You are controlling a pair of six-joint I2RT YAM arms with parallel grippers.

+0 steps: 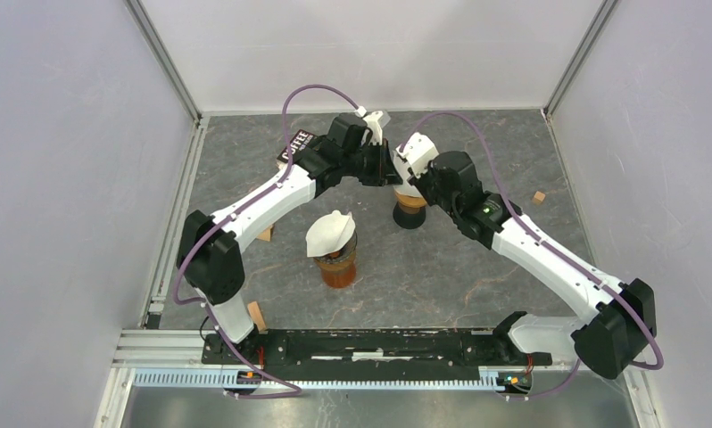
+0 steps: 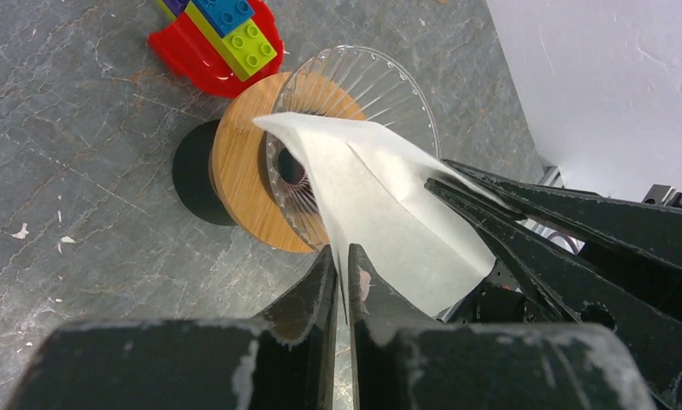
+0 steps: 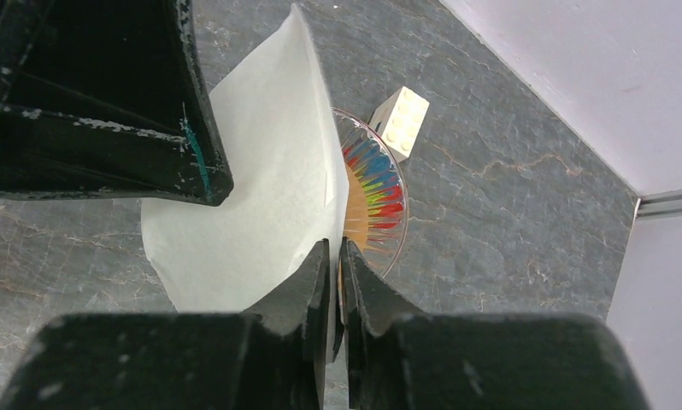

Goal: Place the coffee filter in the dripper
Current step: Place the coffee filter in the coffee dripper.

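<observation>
Two grippers of yours, the left gripper [image 2: 346, 275] and the right gripper [image 3: 338, 256], each pinched an edge of the coffee filter [image 2: 380, 201], jaws nearly closed, at the dripper [image 2: 367, 73] mouth. Beyond, a black box [image 1: 296, 146] apparently read "COFFEE".

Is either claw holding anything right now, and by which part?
Both hold the filter. The left claw and the right claw each pinch it by a paper edge, over the dripper.

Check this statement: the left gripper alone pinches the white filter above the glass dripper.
Not alone. The right wrist view shows the right gripper pinching the white filter too. The left gripper does pinch it above the glass dripper.
</observation>
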